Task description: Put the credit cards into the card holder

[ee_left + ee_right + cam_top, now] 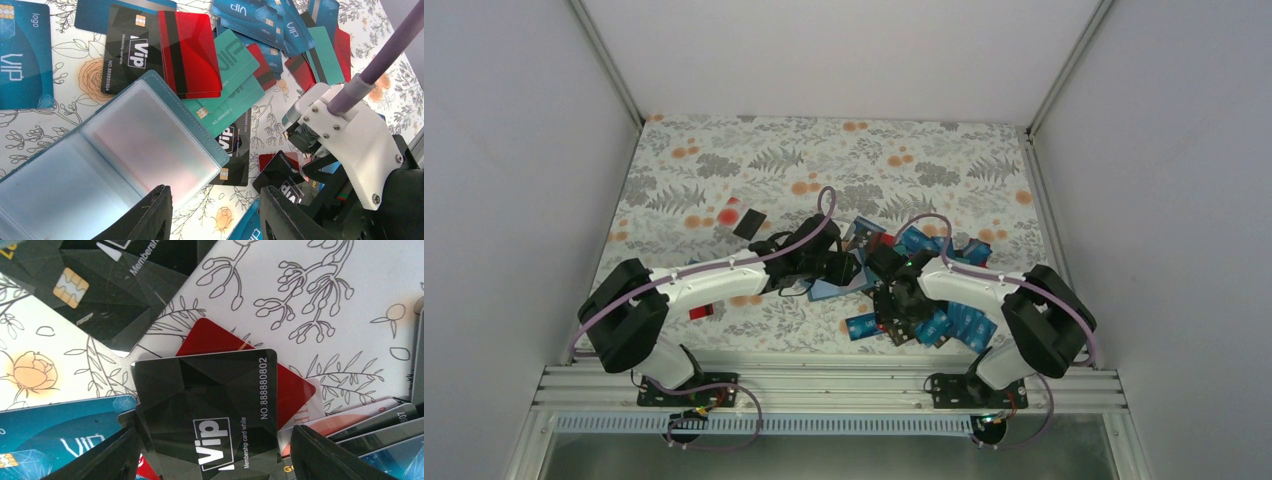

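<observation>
Hovering right fingers wide astride black VIP card, ungripped; left fingers half apart, empty; card holder open alongside, sleeves apparently empty; credit cards all still loose on bench.

A table spread with a white cloth printed in grey ferns and orange blossoms fills a plain white booth under soft, even light. A plain back wall rises behind the table's far edge, a left wall and a right wall close in its two sides, and slim aluminium posts run up from its far corners. Along the table's near edge lies a ribbed aluminium rail, with a grey metal sheet just beyond it.
</observation>
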You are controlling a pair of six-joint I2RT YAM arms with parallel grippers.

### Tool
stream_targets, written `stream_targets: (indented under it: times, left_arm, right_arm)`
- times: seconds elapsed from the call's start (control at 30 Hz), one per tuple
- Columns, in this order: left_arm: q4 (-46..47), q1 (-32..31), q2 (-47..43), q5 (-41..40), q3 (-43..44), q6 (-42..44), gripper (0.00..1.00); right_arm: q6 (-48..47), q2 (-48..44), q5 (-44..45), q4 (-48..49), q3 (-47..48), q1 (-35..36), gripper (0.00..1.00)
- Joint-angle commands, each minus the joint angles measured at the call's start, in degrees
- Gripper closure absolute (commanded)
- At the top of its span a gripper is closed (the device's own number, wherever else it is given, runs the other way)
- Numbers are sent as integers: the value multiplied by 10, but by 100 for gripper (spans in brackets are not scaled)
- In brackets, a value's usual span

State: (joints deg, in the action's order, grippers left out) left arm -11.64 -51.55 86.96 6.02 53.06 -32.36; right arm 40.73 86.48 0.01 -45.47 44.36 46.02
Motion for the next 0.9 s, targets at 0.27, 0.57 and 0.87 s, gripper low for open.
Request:
stream_targets:
  times: [0.27,0.57,0.87]
  left_arm:
    - [7,-2,-1,-3,-1,-4,56]
    - [5,-2,-16,-4,-17,-15,56]
    - [5,-1,-51,0,-32,-32,56]
  right_arm:
    - [25,60,24,12,-63,69,46]
    - [32,17,-1,32,-30,76,56]
    - [50,-50,30,6,7,63,53]
